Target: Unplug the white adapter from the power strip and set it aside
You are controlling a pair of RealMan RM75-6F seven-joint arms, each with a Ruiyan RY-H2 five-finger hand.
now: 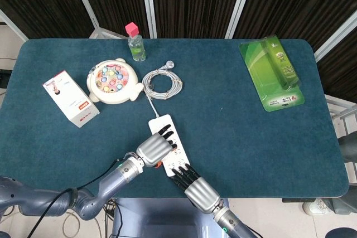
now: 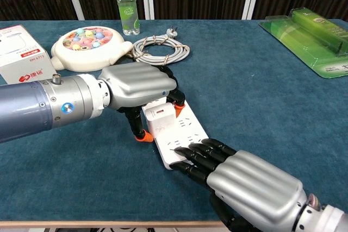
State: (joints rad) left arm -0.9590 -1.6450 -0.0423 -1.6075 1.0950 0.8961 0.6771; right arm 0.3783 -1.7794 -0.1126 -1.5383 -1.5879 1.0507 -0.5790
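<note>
The white power strip (image 1: 162, 122) (image 2: 191, 128) lies near the table's front edge, and its cable runs back to a coil (image 1: 163, 83). The white adapter (image 2: 160, 119) stands plugged into the middle of the strip. In the head view my left hand (image 1: 154, 149) hides it. My left hand (image 2: 138, 82) arches over the adapter, its thumb against the adapter's left side and its fingers (image 2: 177, 101) at the right side, pinching it. My right hand (image 1: 196, 188) (image 2: 244, 184) lies flat, its fingertips pressing on the near end of the strip.
A round toy (image 1: 113, 80) and a small bottle with a pink cap (image 1: 135, 45) stand at the back left. A white box (image 1: 71, 98) is on the far left. A green blister pack (image 1: 271, 73) lies at the back right.
</note>
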